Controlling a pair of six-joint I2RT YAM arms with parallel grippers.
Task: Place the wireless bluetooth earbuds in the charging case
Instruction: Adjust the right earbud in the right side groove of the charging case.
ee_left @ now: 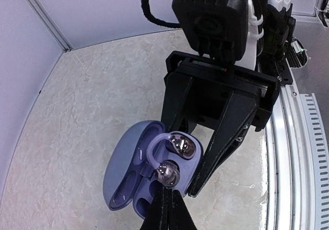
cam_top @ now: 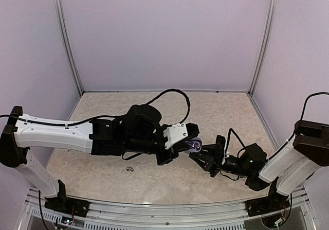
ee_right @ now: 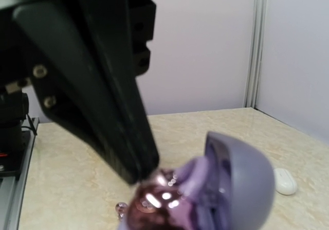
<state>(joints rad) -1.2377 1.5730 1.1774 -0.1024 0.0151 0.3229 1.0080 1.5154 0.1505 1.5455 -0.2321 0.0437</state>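
Arms meet above the middle of the pale marbled table point(cam_top: 226, 111). From the left, the left arm point(cam_top: 56, 133) stretches high above the surface. Just in front of its forearm two tiny specks point(cam_top: 128, 169) lie on the table. They may be loose buds, but the top view is too coarse to tell. Further right, the left gripper point(ee_left: 165, 201) has its fingers pressed together with nothing between them. Their joined tips rest on the nearer of two dark purple-grey ends of a single earbud, and the other lies just beyond it. The earbud sits in the charging case point(ee_left: 126, 171), a lilac oval shell with its lid swung open toward the left of the left wrist view. To the right, the right gripper point(ee_left: 183, 160) is clamped on the base of the charging case, one finger along its far side and the other along its near right edge. The right arm point(cam_top: 288, 160) runs back from there to its base at the table's near right corner. In the right wrist view a small white oval object point(ee_right: 284, 181) lies on the table beyond the case, apart from it.
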